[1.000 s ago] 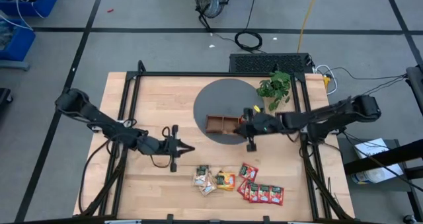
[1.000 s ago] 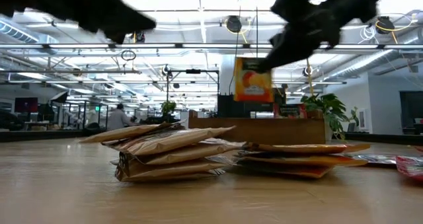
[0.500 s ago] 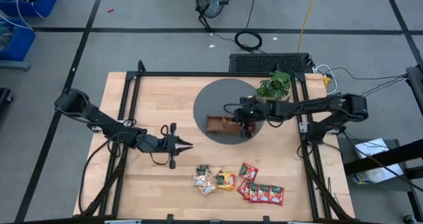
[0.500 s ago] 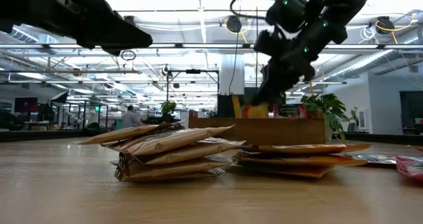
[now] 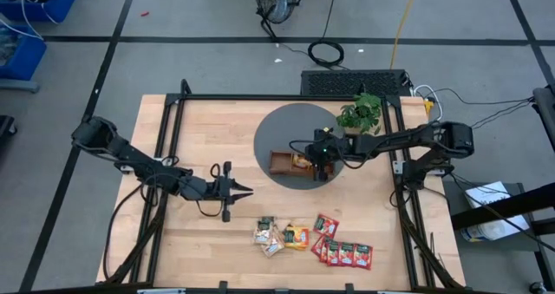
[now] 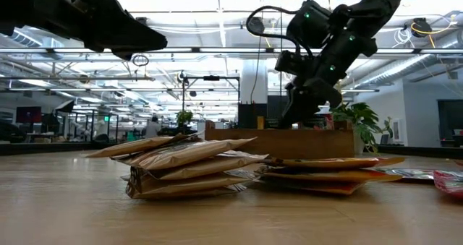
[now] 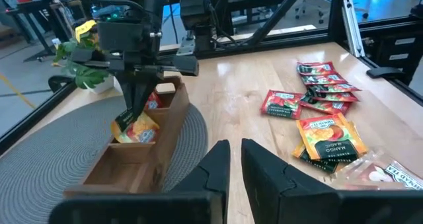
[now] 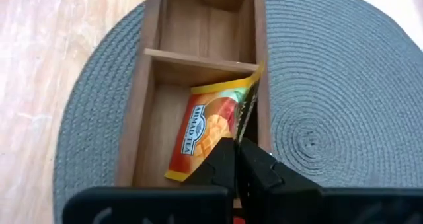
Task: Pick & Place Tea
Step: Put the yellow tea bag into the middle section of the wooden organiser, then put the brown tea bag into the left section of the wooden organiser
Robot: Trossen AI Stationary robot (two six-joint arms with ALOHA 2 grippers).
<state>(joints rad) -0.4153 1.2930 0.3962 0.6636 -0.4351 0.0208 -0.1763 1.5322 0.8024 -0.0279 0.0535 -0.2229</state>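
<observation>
An orange tea sachet [image 8: 210, 133] sits tilted in the middle compartment of the brown wooden tray [image 5: 279, 162], with my right gripper [image 8: 236, 154] shut on it from above the tray. A red sachet [image 7: 153, 102] shows in the neighbouring compartment. More tea lies flat on the table near its front edge: pale sachets [image 5: 268, 234], an orange one [image 5: 297, 237] and several red ones [image 5: 344, 253]. My left gripper [image 5: 246, 191] hovers left of the tray, its fingers [image 7: 221, 163] a narrow gap apart with nothing between them. My right gripper pinches the orange sachet between its two fingers at one edge [image 8: 228, 141], near a corner. The fingers slant down into the tray from the table's right side. The sachet is tilted inside the middle compartment, its far corner [image 8: 254, 73] at the divider and side wall.
The tray lies on a round grey woven mat [image 5: 277, 131]. A green leafy plant [image 5: 360, 114] stands at the mat's far right. Black frame rails [image 5: 169, 129] run along the table's sides and far edge. Bare wood [image 5: 217, 142] spreads between my left gripper and the far rail.
My right gripper has gone toward the table's far side and down, tipping further downward, to above the tray's middle. The orange sachet, which hung clear above the tray, has sunk into the middle compartment.
</observation>
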